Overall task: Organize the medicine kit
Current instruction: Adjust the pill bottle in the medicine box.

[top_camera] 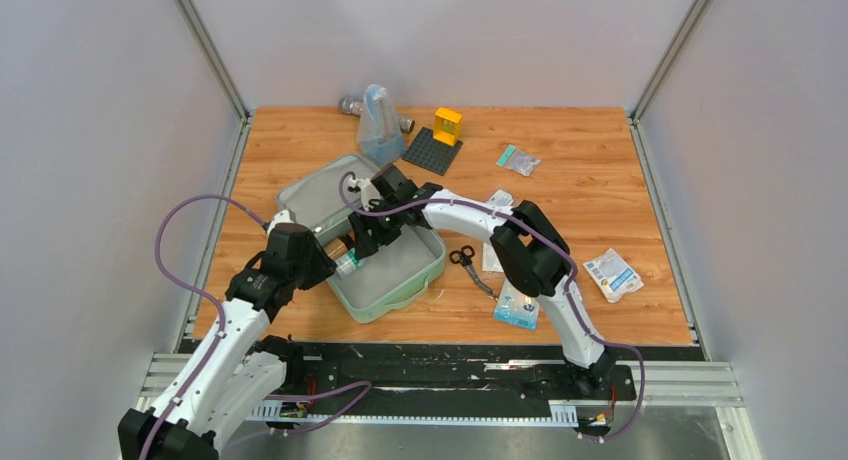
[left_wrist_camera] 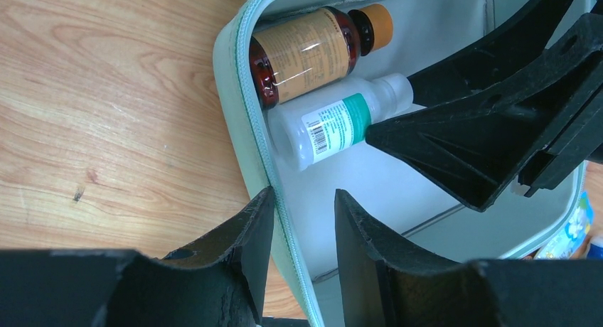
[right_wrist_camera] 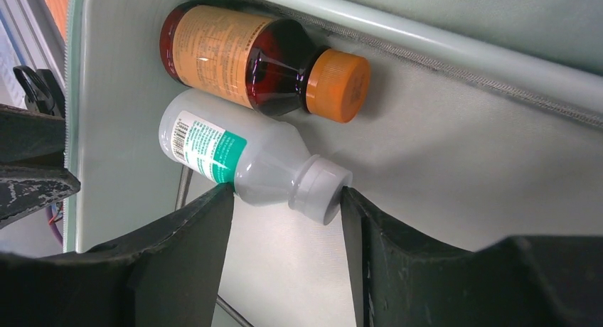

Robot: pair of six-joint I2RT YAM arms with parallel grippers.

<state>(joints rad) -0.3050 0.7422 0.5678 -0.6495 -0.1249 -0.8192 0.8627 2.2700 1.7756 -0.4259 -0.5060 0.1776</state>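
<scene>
The medicine kit lies open: mint-green tray (top_camera: 395, 305) with its lid (top_camera: 315, 195) flat behind it. In the tray's left corner lie a brown bottle with an orange cap (right_wrist_camera: 227, 57) (left_wrist_camera: 306, 53) and a white bottle with a green label (right_wrist_camera: 242, 156) (left_wrist_camera: 334, 124), side by side. My right gripper (top_camera: 362, 242) (right_wrist_camera: 288, 190) is open inside the tray, its fingertips at the white bottle's label and cap. My left gripper (top_camera: 335, 260) (left_wrist_camera: 304, 195) is open and straddles the tray's left rim (left_wrist_camera: 242, 114), one finger outside and one inside.
Right of the tray lie black scissors (top_camera: 465, 260) and several packets (top_camera: 611, 274) (top_camera: 518, 305) (top_camera: 498, 202) (top_camera: 519, 160). At the back stand a dark grey studded baseplate (top_camera: 432, 150) with a yellow block (top_camera: 447, 126) and a translucent bluish pouch (top_camera: 378, 125).
</scene>
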